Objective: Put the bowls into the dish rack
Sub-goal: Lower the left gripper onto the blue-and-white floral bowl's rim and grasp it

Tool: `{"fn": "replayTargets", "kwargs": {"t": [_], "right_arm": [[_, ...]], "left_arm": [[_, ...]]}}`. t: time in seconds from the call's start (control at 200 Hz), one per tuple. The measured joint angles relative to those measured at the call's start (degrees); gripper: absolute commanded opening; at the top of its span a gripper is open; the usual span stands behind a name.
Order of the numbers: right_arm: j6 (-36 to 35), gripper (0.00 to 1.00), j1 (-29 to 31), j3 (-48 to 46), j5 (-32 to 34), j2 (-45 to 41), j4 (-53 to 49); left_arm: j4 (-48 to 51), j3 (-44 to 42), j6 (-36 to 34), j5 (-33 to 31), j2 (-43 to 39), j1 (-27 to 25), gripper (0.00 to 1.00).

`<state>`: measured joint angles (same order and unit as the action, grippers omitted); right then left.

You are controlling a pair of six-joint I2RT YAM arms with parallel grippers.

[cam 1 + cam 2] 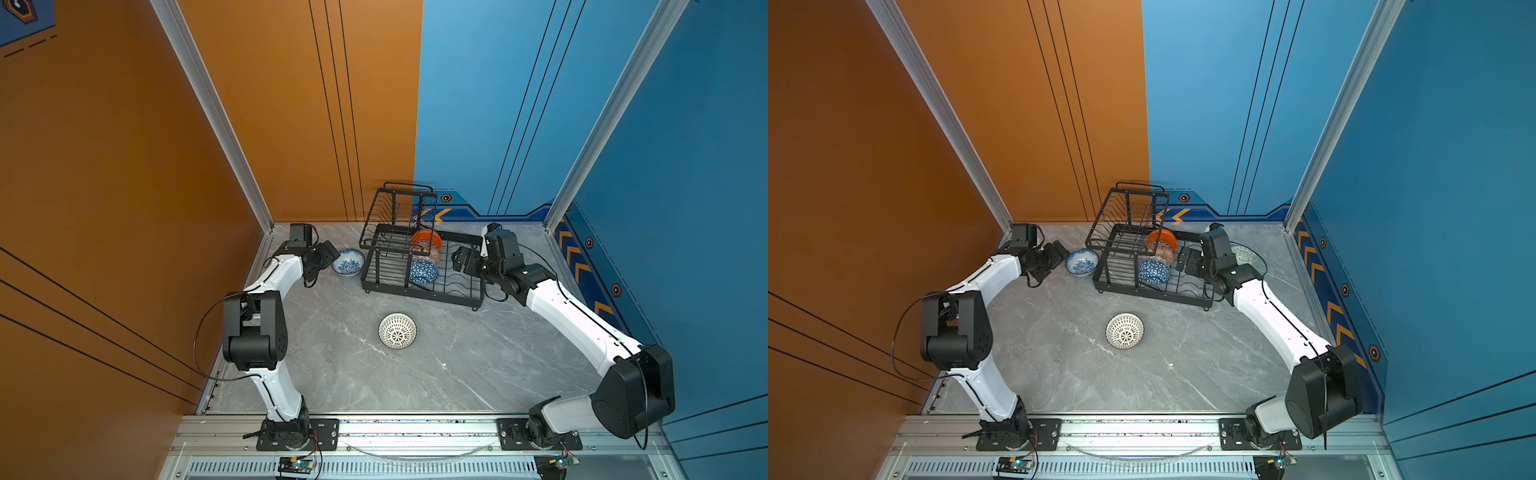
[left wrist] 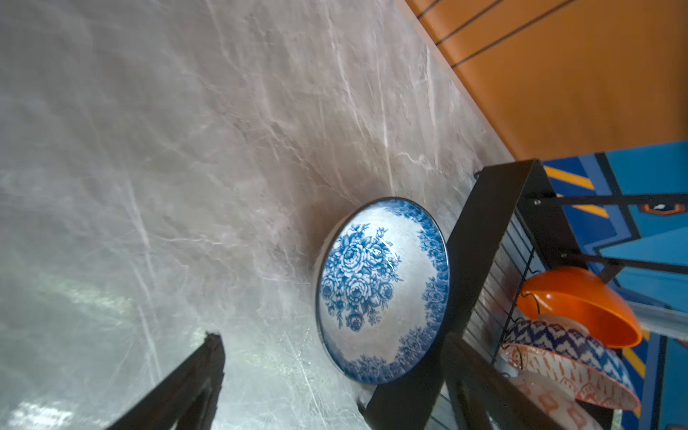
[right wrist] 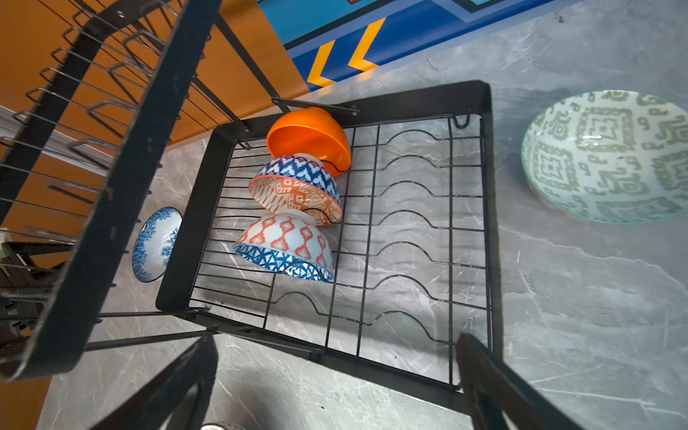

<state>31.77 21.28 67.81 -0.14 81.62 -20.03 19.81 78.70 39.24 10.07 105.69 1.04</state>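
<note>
A grey marble-patterned bench [image 1: 478,365] lies under the left gripper [image 1: 328,254] and the right gripper [image 1: 459,259], glossy with soft pale glare. Orange walls [image 1: 124,166] stand behind and outside the left gripper, and blue walls [image 1: 685,145] behind and outside the right gripper. Both carry thin black lines in groups of 3. 2 aluminium posts [image 1: 212,108] mark the back corners. A dark-blue band with orange chevrons [image 1: 579,259] runs along the blue walls' foot near the right gripper. An aluminium rail [image 1: 415,432] edges the bench front.

Seen are a black dish rack [image 3: 409,98], a plain orange bowl [image 3: 309,137], an orange-white bowl [image 3: 294,195], a blue triangle bowl [image 1: 423,270], a blue floral bowl [image 2: 379,290], a green-patterned bowl [image 3: 610,156], a dark-dotted white bowl [image 1: 397,330] and a grey-veined counter [image 1: 478,365].
</note>
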Motion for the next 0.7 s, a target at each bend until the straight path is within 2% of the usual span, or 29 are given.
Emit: {"fn": "replayTargets", "kwargs": {"t": [0.155, 0.39, 0.51, 0.701], "right_arm": [[0.2, 1.0, -1.1, -0.6, -1.0, -0.7, 0.7], [0.6, 1.0, -1.8, -2.2, -2.1, -3.1, 1.8], [1.1, 1.0, -1.9, -2.9, -2.8, -3.4, 2.1], [1.7, 1.0, -2.2, -3.1, -3.4, -3.5, 2.1]], "left_arm": [[2.1, 2.1, -2.1, -1.0, 3.5, -1.7, 0.73], [5.6, 3.0, -4.2, -3.0, 5.7, -2.4, 0.61], [6.2, 4.5, -4.8, -3.5, 7.1, -2.8, 0.48], [6.7, 7.0, -5.5, -3.7, 9.7, -3.2, 0.4]]}}
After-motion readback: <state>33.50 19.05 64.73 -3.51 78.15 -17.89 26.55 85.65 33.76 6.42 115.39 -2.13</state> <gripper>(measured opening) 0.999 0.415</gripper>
